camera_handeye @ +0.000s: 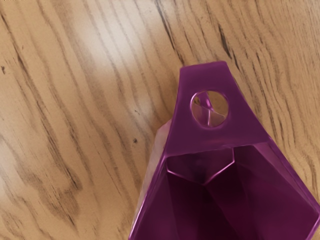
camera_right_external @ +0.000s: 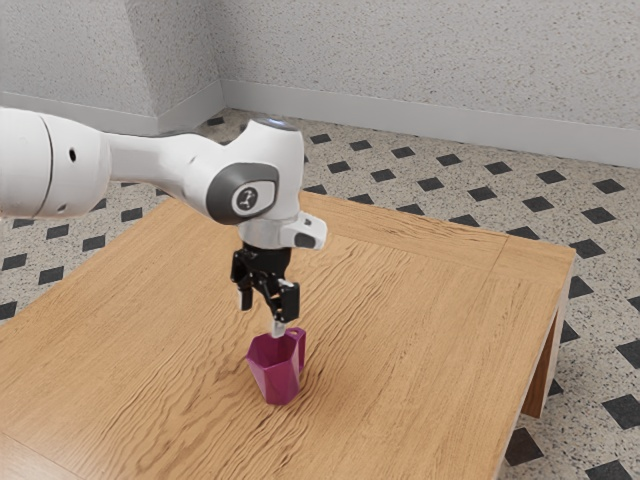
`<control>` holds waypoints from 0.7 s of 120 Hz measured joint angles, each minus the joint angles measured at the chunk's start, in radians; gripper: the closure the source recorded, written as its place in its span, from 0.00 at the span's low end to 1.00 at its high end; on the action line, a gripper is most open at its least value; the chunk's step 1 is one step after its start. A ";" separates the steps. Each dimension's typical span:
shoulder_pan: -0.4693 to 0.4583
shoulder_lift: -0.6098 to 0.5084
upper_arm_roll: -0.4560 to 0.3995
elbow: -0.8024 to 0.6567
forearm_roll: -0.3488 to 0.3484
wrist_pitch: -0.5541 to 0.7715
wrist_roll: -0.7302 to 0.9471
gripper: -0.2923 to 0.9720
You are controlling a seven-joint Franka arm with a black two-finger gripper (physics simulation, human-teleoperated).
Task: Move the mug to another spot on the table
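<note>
The purple mug [camera_right_external: 277,368] sits on the wooden table [camera_right_external: 430,300], near the middle and a bit toward the exterior view's left. The white arm [camera_right_external: 150,170] reaches down from the exterior view's left, and its black gripper [camera_right_external: 279,328] is right at the mug's top rim, but I cannot tell if it is open or closed. In the wrist view the mug [camera_handeye: 225,195] is just under the hand, and its handle [camera_handeye: 200,132] has a round hole

Mug [camera_right_external: 277,368] — magenta, faceted, flat handle [camera_handeye: 200,137] pierced by a round hole | upright, mouth open | standing on wooden tabletop [camera_right_external: 430,320], near its middle
</note>
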State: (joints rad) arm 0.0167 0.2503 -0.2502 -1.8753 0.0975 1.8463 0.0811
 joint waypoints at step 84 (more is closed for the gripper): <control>-0.010 0.142 -0.004 0.087 0.011 0.107 -0.276 0.23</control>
State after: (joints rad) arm 0.0070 0.3928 -0.2539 -1.7884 0.1084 1.9530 -0.1951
